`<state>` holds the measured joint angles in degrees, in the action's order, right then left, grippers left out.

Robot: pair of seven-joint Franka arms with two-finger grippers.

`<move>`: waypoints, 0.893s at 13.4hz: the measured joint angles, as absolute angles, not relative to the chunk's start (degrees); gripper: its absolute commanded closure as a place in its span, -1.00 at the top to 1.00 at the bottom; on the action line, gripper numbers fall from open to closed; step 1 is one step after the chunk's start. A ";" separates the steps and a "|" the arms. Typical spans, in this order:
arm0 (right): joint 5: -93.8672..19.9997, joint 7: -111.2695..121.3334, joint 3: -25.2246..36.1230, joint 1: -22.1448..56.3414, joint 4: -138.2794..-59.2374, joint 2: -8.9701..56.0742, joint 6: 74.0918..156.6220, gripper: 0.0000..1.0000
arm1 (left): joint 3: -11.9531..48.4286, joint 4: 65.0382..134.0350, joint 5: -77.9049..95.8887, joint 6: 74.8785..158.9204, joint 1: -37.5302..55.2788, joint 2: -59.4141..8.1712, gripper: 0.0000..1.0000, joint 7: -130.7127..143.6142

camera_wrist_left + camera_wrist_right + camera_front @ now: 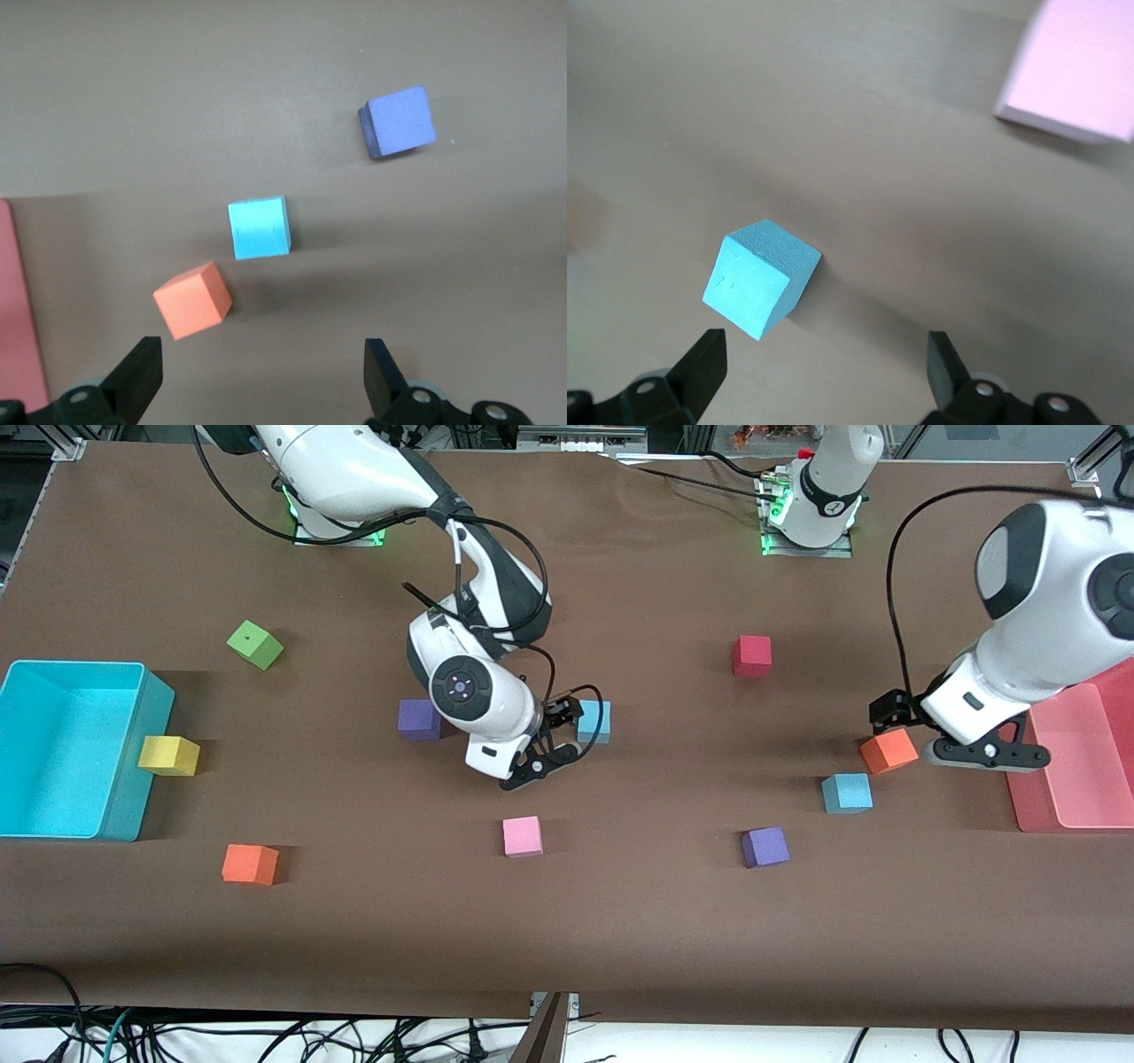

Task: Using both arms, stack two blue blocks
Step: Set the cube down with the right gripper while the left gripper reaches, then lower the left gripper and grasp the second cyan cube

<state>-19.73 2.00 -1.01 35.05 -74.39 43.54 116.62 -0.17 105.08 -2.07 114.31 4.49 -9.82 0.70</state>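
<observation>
A high front camera faces both arms across the table (620,921); both wrist cameras look down close at it.

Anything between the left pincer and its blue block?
Yes: an orange block sits on the table between the open left pincer and the blue block, slightly off to one side.

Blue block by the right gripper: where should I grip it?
Judging by its pose, come straight down with the open right gripper and close on two opposite side faces of the blue block. It sits flat, but skewed to the jaws, so turn the wrist first.
</observation>
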 measured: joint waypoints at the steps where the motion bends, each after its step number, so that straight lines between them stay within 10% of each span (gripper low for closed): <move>1: -23.03 7.47 -1.01 34.55 -76.34 43.29 119.38 1.00 | -0.25 107.29 -2.07 117.80 4.39 -10.43 1.00 0.70; 6: -46.91 38.26 -4.04 33.75 -98.39 36.79 143.90 1.00 | -0.39 119.10 -2.07 138.93 3.19 -15.30 1.00 0.70; 12: -75.64 79.37 -5.20 33.04 -105.88 35.00 146.51 1.00 | -0.43 120.08 -2.07 146.18 2.65 -22.05 1.00 0.69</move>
<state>-75.64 79.37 -5.20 33.04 -105.88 35.00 146.51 -0.43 120.08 -2.07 146.18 2.65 -22.05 0.69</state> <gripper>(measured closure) 0.000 0.000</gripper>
